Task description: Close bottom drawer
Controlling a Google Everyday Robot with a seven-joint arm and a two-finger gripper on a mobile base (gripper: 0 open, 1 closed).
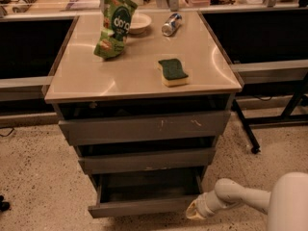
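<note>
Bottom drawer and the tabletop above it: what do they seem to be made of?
Bottom drawer: probably painted metal, dark grey and matte, judging by its thin flat front and thin side walls. Tabletop: a smooth beige sheet, perhaps laminate or coated metal, with a semi-gloss finish, since soft light reflections show on it. The gripper is by the drawer's front right corner.
</note>
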